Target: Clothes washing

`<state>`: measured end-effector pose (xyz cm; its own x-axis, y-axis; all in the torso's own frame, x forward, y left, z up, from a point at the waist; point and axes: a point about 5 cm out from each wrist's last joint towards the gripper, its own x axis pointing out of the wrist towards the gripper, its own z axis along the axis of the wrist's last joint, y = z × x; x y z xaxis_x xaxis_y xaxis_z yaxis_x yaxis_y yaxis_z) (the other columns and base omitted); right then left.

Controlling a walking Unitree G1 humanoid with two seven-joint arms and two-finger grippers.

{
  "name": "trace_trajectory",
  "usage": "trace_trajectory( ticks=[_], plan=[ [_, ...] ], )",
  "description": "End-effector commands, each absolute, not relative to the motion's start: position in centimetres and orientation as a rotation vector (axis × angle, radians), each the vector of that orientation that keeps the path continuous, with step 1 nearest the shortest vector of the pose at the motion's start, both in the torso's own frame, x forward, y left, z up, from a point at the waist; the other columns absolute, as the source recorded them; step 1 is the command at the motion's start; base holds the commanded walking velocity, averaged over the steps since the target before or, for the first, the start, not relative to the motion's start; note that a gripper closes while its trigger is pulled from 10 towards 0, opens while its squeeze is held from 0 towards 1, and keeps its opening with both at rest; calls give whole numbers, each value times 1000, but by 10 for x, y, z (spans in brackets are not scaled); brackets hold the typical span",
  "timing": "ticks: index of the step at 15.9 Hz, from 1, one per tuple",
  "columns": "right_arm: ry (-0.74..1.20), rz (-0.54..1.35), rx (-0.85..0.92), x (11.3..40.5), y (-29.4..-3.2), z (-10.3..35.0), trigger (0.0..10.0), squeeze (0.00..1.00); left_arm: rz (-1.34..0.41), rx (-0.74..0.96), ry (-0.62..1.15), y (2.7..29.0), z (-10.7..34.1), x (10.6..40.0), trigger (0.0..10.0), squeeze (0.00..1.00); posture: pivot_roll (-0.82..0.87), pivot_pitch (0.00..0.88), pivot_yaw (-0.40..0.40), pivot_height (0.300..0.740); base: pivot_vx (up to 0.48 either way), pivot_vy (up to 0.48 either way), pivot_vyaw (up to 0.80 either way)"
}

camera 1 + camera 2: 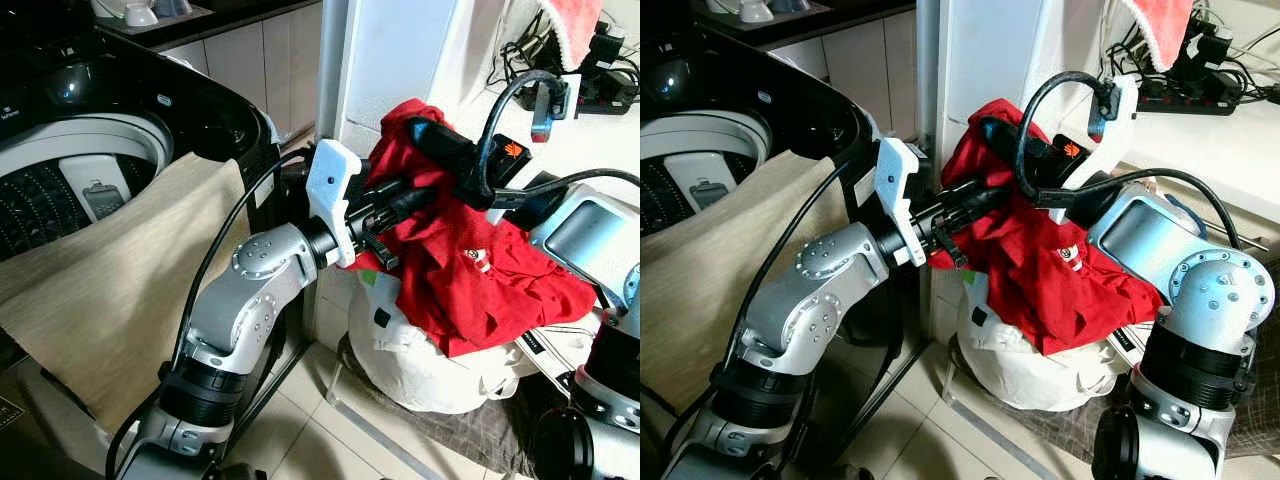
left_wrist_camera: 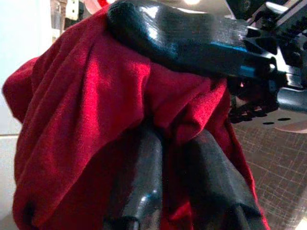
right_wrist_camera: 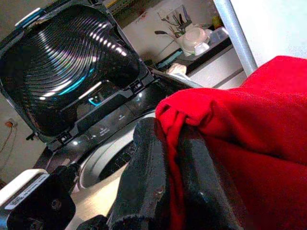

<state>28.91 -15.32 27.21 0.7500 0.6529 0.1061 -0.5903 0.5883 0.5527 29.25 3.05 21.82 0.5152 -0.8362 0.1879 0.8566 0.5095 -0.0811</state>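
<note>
beside the open-lidded washing machine (image 1: 60, 160) (beige cloth (image 1: 110, 290) draped over its rim), on pale tiled floor (image 1: 320, 440), both the left gripper (image 1: 975, 200) and right gripper (image 1: 1005, 135) clench a soft, crumpled red shirt (image 1: 470, 270) above a rounded white laundry bag (image 1: 430, 365).

left claw (image 1: 395, 205) clamped, right claw (image 3: 168, 177) clamped, arms raised, converging

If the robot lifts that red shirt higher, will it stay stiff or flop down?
Probably flop: the red shirt already droops in soft folds over the white bag. It likely weighs little, since the left gripper and right gripper each hold it by a pinch of bunched cloth. It probably won't slip, as cloth is wedged between the fingers.
</note>
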Motion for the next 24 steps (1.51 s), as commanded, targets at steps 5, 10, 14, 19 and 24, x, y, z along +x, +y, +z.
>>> trace_trajectory(
  ticks=[5, 10, 14, 19, 24],
  plan=[
    [55, 782, 560, 281, -152, 282, 10000, 1000, -616, -158, -282, 90, 242, 330, 0, 0, -123, 0, -22, 740, 0, 0, 0],
    [43, 812, 472, 275, -147, 283, 10000, 0, -35, 56, -642, 205, 331, 347, 0, 0, -117, 0, -26, 740, 0, 0, 0],
    [12, 806, 427, 279, -142, 284, 10000, 0, 241, 368, -1139, 247, 448, 310, 0, 0, -97, 0, -31, 740, 0, 0, 0],
    [134, 821, 206, 272, -127, 258, 10000, 0, 28, 487, -157, 254, 301, 400, 10000, 0, -106, 0, -20, 740, 0, 0, 0],
    [213, 881, 56, 257, -115, 239, 10000, 0, 156, 377, 166, 292, 246, 394, 10000, 1000, -121, 0, -14, 740, 0, 0, 0]
  ],
)
